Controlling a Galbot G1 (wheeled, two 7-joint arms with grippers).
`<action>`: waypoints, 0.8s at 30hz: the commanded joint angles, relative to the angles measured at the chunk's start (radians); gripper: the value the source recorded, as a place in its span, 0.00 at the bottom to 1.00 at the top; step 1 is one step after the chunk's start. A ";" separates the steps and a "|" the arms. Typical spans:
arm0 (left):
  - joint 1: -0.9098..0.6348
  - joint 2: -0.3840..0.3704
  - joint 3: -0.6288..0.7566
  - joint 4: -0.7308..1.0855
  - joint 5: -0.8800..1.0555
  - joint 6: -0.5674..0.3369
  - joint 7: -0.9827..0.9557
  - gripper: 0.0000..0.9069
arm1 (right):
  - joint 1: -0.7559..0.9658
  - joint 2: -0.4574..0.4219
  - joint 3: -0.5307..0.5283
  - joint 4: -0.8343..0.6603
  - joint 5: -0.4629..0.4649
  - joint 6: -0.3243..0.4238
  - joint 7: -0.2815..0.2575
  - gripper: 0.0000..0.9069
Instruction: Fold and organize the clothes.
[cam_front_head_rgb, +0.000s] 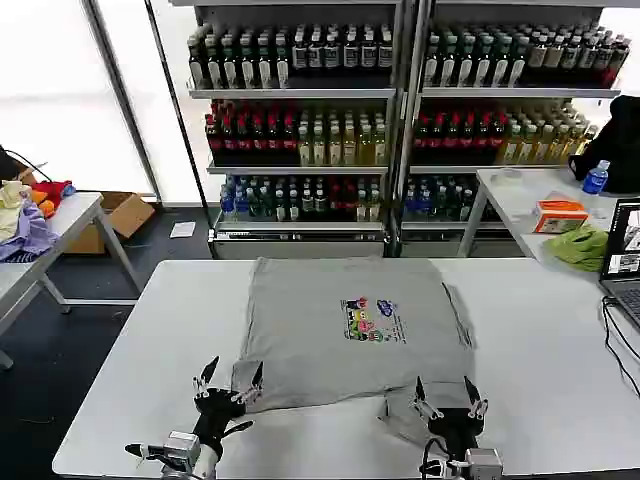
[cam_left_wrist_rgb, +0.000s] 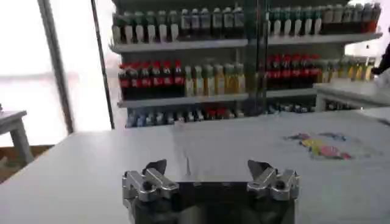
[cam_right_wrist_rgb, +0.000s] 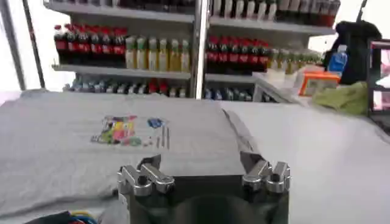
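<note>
The grey shirt (cam_front_head_rgb: 345, 325) is lying flat in the middle of the white counter (cam_front_head_rgb: 540, 350), its chest print (cam_front_head_rgb: 371, 320) facing up and one sleeve still sticking out toward the robot, so the job looks to be at the stage of taking the near hem and folding it away from the robot. The left pincer (cam_front_head_rgb: 229, 381) is sitting released at the shirt's near left corner, fingers spread over the fabric edge, and the right pincer (cam_front_head_rgb: 446, 397) is likewise released at the near right corner, just at a loose flap of cloth. To do this fold well, both should be closing on the hem at matching points, pinching only the top layers, then lifting together at an even height so the edge is staying straight and the print is not skewing. The right side looks riskier, since the bunched flap there could be dragging unevenly.
</note>
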 joint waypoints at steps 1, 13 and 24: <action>0.011 0.030 0.007 0.033 -0.030 0.014 -0.011 1.00 | -0.122 -0.008 -0.011 0.045 0.026 -0.013 0.076 1.00; 0.028 0.036 0.029 0.024 -0.035 0.025 -0.008 1.00 | -0.159 0.008 -0.013 0.047 0.026 -0.007 0.105 1.00; 0.011 0.036 0.029 0.061 -0.076 0.033 -0.010 1.00 | -0.128 0.023 -0.014 0.002 0.026 -0.004 0.105 1.00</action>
